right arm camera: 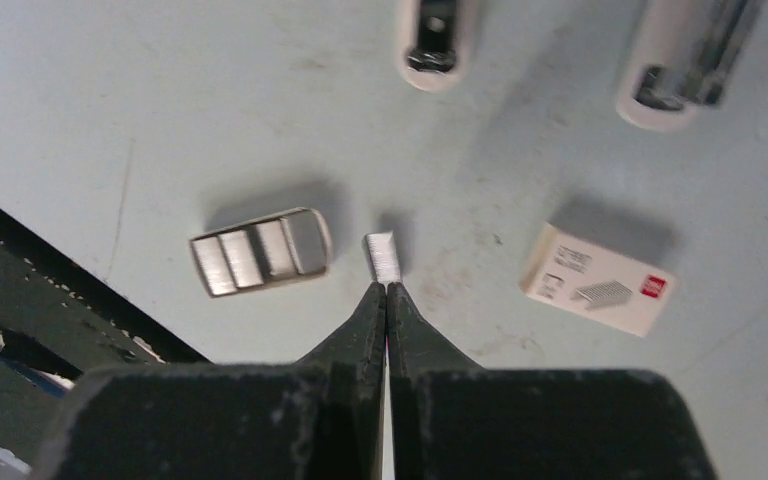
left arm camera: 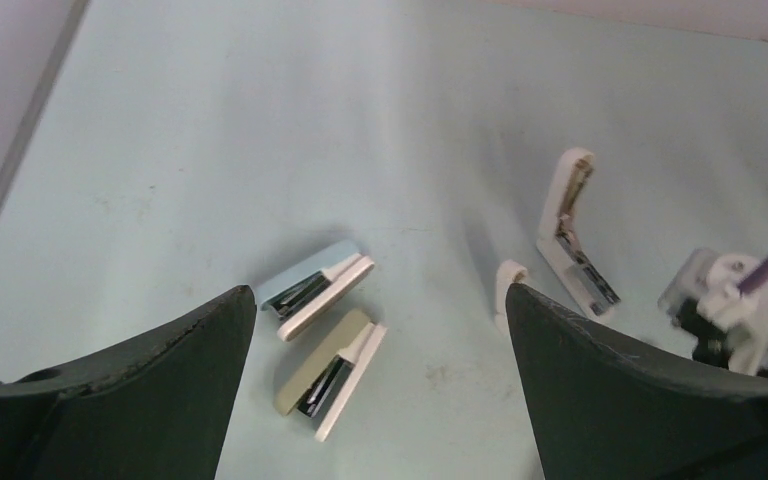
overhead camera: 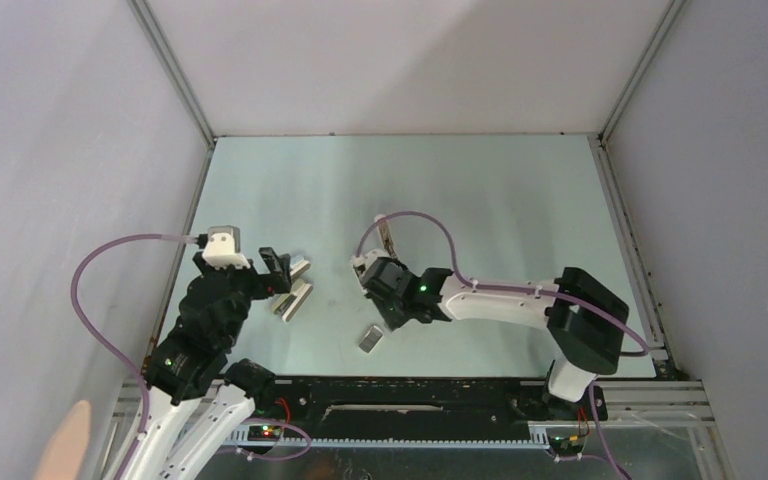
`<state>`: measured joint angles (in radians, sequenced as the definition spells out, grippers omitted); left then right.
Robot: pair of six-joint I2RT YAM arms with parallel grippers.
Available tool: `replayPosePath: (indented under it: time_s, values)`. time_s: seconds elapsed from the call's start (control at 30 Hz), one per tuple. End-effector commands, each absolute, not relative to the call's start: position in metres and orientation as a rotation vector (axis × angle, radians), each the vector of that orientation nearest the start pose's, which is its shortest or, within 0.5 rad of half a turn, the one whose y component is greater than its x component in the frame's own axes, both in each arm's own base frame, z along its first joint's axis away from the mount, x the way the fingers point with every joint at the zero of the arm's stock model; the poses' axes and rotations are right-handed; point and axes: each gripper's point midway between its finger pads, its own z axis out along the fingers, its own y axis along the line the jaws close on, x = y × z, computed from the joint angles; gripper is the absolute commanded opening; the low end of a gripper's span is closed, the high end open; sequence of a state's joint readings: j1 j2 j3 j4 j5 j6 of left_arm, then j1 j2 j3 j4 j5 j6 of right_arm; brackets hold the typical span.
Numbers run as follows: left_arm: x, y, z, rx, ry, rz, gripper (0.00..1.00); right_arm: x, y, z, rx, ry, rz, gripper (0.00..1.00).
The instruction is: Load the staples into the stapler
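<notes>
Where the bench [overhead camera: 480,200] meets the dark rail [overhead camera: 410,385] at its near edge, a small grey block of staples [right arm camera: 260,252] lies flat, looking like an open tray of several strips. Just beside it, the right claw [right arm camera: 386,292] is pinched tight. Its two fingers press together on nothing, above a short strip of staples [right arm camera: 381,257] that shows past the tips. The strip lies on the bench, probably meant for loading. On the strip's other side lies a little white box [right arm camera: 600,279] with a red mark.

Over to the left, the left claw [left arm camera: 380,295] is spread wide and holds nothing. It hangs above two larger silver-and-white bars [left arm camera: 325,280] lying side by side, and looks placed to steady something rather than carry.

Beyond the right claw, well apart from those bars, the stapler [left arm camera: 570,235] rests on the bench. It is hinged open in a V, one arm raised and its dark metal channel exposed, likely so the strip can drop in. A short white stub [left arm camera: 508,285] lies just beside it.
</notes>
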<state>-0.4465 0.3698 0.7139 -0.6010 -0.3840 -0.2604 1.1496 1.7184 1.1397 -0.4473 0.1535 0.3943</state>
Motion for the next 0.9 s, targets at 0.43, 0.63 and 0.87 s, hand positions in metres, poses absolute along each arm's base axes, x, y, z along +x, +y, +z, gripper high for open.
replayPosePath:
  time_s: [0.43, 0.63, 0.87]
  values:
    - [0.222, -0.121, 0.242, 0.139, 1.888, -0.523, 0.98, 0.19, 0.318, 0.076, -0.594, 2.437, 0.665, 0.15]
    - [0.231, -0.107, 0.23, 0.076, 1.932, -0.424, 0.99, 0.185, 0.318, 0.059, -0.775, 2.439, 0.424, 0.37]
    - [0.233, -0.101, 0.225, 0.052, 1.96, -0.381, 0.99, 0.18, 0.331, 0.043, -0.938, 2.46, 0.266, 0.48]
